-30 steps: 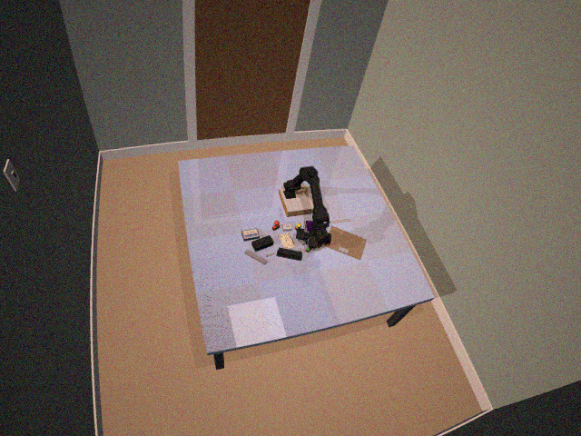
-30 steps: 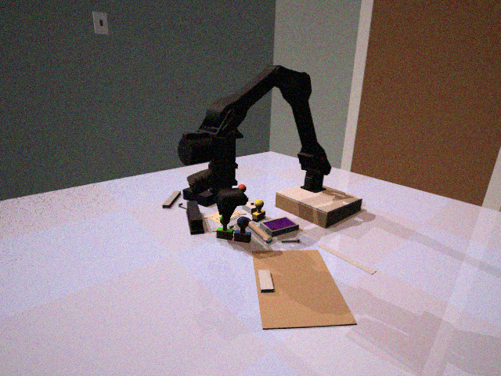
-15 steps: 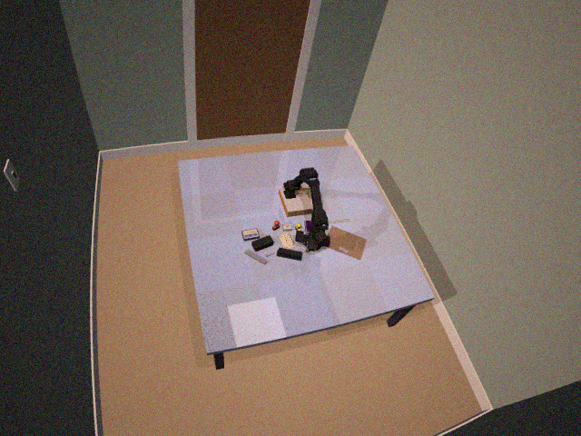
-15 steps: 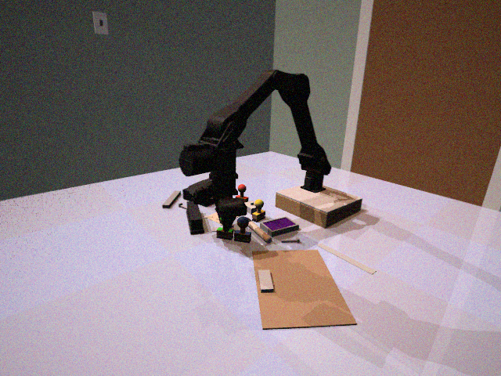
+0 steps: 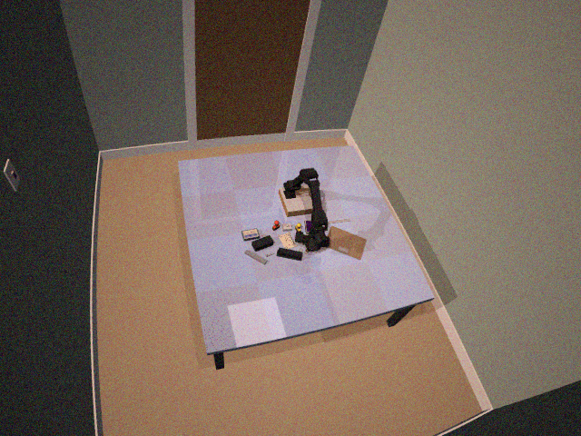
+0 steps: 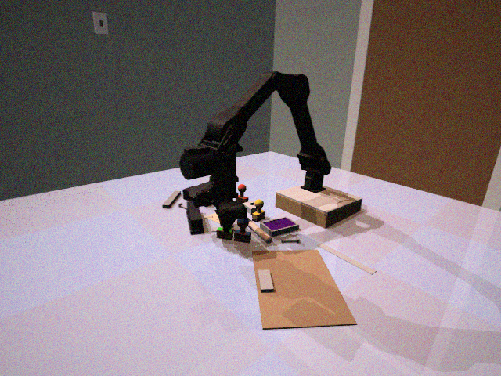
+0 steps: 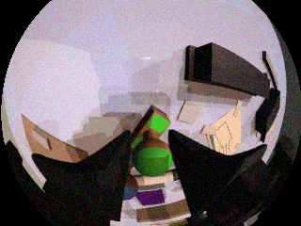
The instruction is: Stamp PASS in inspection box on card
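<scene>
And here's the gripper (image 5: 310, 247) (image 6: 225, 225) (image 7: 150, 135), partly open, fingers either side of the green-knobbed stamp (image 6: 225, 233) (image 7: 153, 161); whether they grip it, I can't tell. That stamp's on the bench (image 5: 300, 291) (image 6: 133, 299) (image 7: 71, 71), right beside the blue-knobbed one (image 6: 243, 235) (image 7: 129, 190). Which reads PASS? Can't tell. Purple ink pad (image 5: 308, 226) (image 6: 279, 225) (image 7: 150, 197) lies nearby!

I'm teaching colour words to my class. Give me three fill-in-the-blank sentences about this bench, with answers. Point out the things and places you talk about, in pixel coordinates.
The gripper's (image 7: 150, 137) two fingers flank a stamp with a ____ knob.
The ink pad (image 6: 279, 225) (image 7: 150, 197) has a ____ surface.
On the brown sheet (image 5: 351, 239) (image 6: 305, 299) (image 7: 61, 145) lies one small ____ block.

Answers: green; purple; grey
</scene>
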Controlling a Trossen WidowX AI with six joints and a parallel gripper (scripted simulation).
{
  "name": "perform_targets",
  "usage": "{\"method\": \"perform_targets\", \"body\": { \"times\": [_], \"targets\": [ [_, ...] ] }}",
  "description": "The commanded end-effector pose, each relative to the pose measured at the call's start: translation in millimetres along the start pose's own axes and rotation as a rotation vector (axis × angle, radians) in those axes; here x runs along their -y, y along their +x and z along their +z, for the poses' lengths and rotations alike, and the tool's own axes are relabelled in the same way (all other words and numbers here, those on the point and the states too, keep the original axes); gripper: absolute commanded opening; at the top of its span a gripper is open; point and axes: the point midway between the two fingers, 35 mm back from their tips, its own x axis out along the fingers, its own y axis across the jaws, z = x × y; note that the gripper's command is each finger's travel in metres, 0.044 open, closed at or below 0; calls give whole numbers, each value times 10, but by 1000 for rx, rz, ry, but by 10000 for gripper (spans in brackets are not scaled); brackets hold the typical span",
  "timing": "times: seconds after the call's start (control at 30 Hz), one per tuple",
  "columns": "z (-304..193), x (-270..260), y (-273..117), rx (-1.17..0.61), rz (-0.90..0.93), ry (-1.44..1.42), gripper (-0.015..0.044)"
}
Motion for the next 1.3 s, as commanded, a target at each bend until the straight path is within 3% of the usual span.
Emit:
{"method": "perform_targets", "body": {
  "times": [0.0,0.3,0.4,1.27],
  "targets": [
    [1,-1,-4,0,0,0,139],
    [1,-1,-4,0,0,0,79],
    [2,-1,-11,0,0,0,0],
    [14,-5,-137,0,-1,0,0]
  ]
}}
